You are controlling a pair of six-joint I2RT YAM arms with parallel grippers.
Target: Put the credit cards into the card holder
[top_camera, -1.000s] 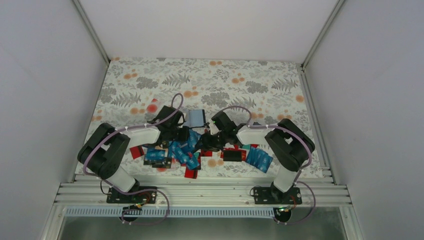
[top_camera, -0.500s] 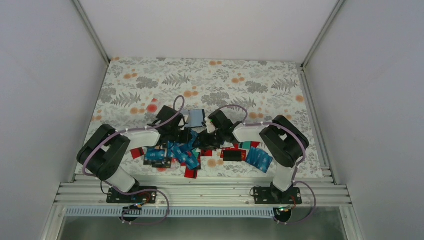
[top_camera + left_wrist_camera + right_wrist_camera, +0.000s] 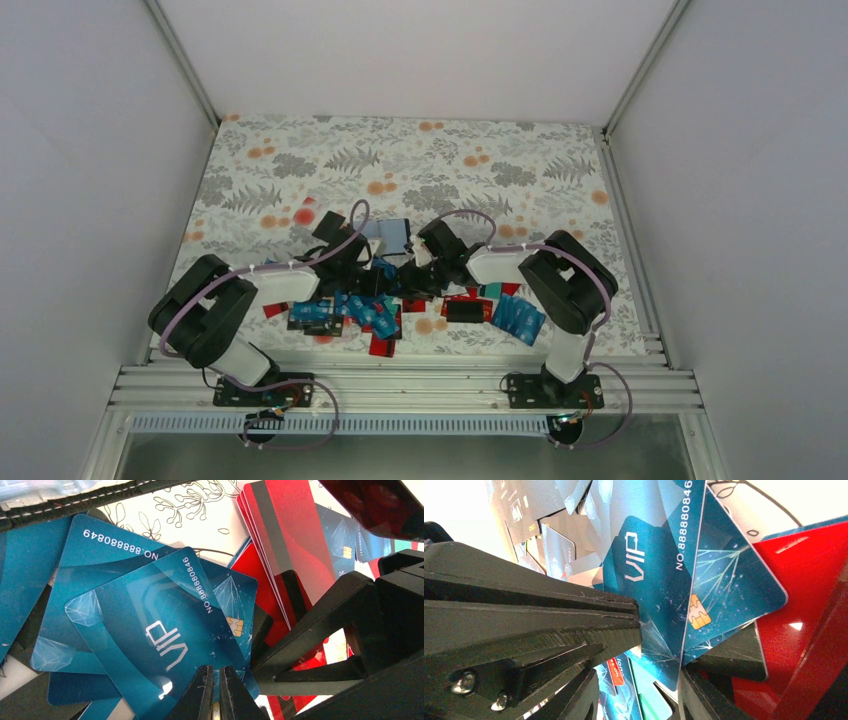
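Observation:
The credit cards (image 3: pixel 365 310) lie in a loose heap of blue, red and black between the two arms. Just behind the heap lies the card holder (image 3: pixel 393 235), its grey-blue inner side up; its black stitched edge (image 3: pixel 75 502) crosses the top of the left wrist view. My left gripper (image 3: pixel 216 690) is shut, its tips down over a blue VIP card (image 3: pixel 150 630), and nothing shows between them. Tip to tip with it, my right gripper (image 3: pixel 639 690) stands open. A blue card's corner (image 3: pixel 664 650) lies between its fingers (image 3: pixel 704 700), its edge close against one of them.
More blue cards (image 3: pixel 518 316), a black card (image 3: pixel 465 311) and a red card (image 3: pixel 381 346) lie toward the near edge of the flowered table (image 3: pixel 450 160). Red cards (image 3: pixel 295 540) lie stacked to the right in the left wrist view. White walls close in both sides.
The left gripper has moved over the heap toward the near edge. The right gripper has stayed about in place, its fingers drawing closer together.

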